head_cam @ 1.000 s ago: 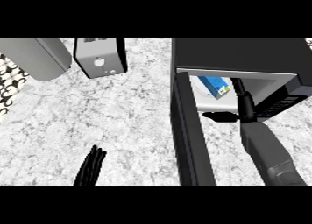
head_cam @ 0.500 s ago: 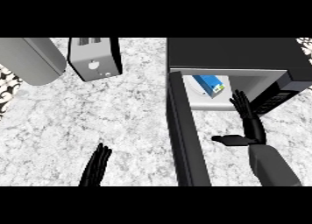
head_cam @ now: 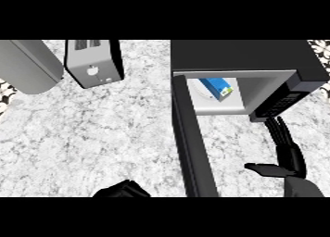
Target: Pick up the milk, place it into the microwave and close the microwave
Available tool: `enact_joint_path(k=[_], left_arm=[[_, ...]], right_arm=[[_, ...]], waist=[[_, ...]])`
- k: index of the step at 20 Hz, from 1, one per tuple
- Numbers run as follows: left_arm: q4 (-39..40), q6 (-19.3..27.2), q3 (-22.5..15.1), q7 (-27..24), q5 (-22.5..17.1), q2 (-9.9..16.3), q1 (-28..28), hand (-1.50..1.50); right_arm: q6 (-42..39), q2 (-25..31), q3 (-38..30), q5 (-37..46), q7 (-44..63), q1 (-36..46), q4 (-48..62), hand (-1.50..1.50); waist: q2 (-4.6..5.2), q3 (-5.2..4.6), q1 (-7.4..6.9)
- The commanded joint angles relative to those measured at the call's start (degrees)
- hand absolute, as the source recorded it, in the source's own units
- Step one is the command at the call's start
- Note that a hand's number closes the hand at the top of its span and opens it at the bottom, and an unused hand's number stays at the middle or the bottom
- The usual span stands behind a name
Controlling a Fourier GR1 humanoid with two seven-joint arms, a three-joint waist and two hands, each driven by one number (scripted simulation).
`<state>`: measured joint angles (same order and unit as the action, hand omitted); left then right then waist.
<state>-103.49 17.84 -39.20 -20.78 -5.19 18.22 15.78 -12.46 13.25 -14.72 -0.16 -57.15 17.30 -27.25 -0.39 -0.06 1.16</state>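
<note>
A blue and white milk carton lies inside the open black microwave, on its pale floor. The microwave's door swings out toward me, edge-on. My right hand hovers open over the counter to the right of the door, in front of the control panel, fingers straight and thumb out to the left, holding nothing. My left hand shows only as a dark shape at the lower edge, left of the door.
A silver toaster stands at the back, left of the microwave. A grey rounded appliance sits at the far left. The marble counter spreads between them and me.
My right hand has drawn back out of the microwave toward me and now sits lower and further right, leaving the milk inside. The view has shifted, and the left hand sank to the bottom edge.
</note>
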Motion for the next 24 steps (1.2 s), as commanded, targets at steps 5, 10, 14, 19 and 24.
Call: enact_joint_path(k=[5, 10, 14, 19, 24], left_arm=[[7.7, -0.7, -4.5, 5.2, 8.6, -0.5, -6.0, 1.5], [11.1, -3.1, -9.1, 11.7, 13.5, -3.0, -11.6, 1.5], [18.6, -4.2, -12.2, 11.8, 15.3, -10.0, -15.1, 1.5], [28.9, -3.7, -10.9, 10.2, 15.2, -17.9, -20.7, 1.5], [35.9, 4.3, -19.3, 9.7, 5.8, -18.1, -30.4, 1.5]], right_arm=[[-10.4, 1.9, 1.9, -4.2, -2.4, -11.1, -14.4, -1.5], [-13.0, 3.6, 2.6, -8.3, 2.2, -18.7, -24.5, -1.5], [-12.9, 4.2, 3.0, -11.9, 7.0, -23.3, -34.2, -1.5], [-14.4, 7.3, 2.3, -18.1, 14.5, -31.5, -50.1, -1.5], [-18.0, 8.9, 1.5, -22.5, 15.9, -35.2, -53.6, -1.5]], waist=[[-0.05, -0.06, 0.83], [0.03, -0.04, 1.03], [0.19, -0.05, 0.47], [0.23, -0.13, 0.87], [0.58, -0.07, 1.42]])
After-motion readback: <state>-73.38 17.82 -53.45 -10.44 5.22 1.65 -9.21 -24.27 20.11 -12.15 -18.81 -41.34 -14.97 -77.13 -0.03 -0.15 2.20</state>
